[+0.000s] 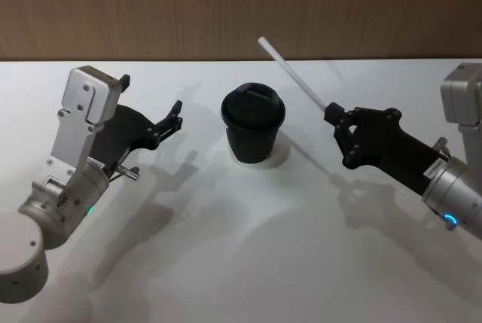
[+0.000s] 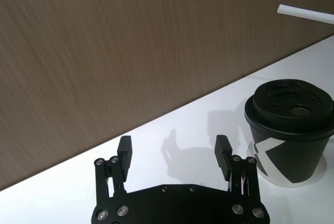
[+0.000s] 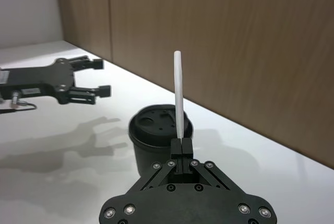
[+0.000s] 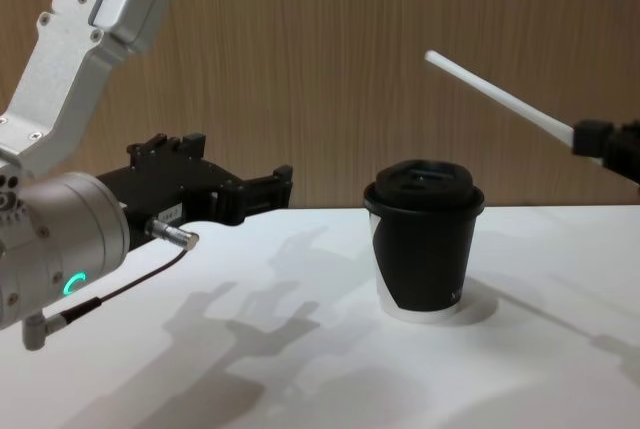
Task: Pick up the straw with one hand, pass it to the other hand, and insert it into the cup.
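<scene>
The black cup (image 1: 254,123) with its domed lid stands upright in the middle of the white table, also seen as the cup (image 4: 425,249). To its right, my right gripper (image 1: 331,111) is shut on the lower end of the white straw (image 1: 294,74). The straw slants up and toward the back, its free end above and behind the cup's right side. In the right wrist view the straw (image 3: 178,93) rises from the right gripper (image 3: 181,143) in front of the cup (image 3: 156,140). My left gripper (image 1: 151,95) hovers open to the cup's left, holding nothing; its fingers (image 2: 124,151) point past the cup (image 2: 289,130).
A wooden wall (image 1: 241,7) runs along the table's back edge. The white table (image 1: 241,263) stretches bare in front of the cup. A thin dark cable with a metal plug (image 4: 175,237) hangs at the left wrist.
</scene>
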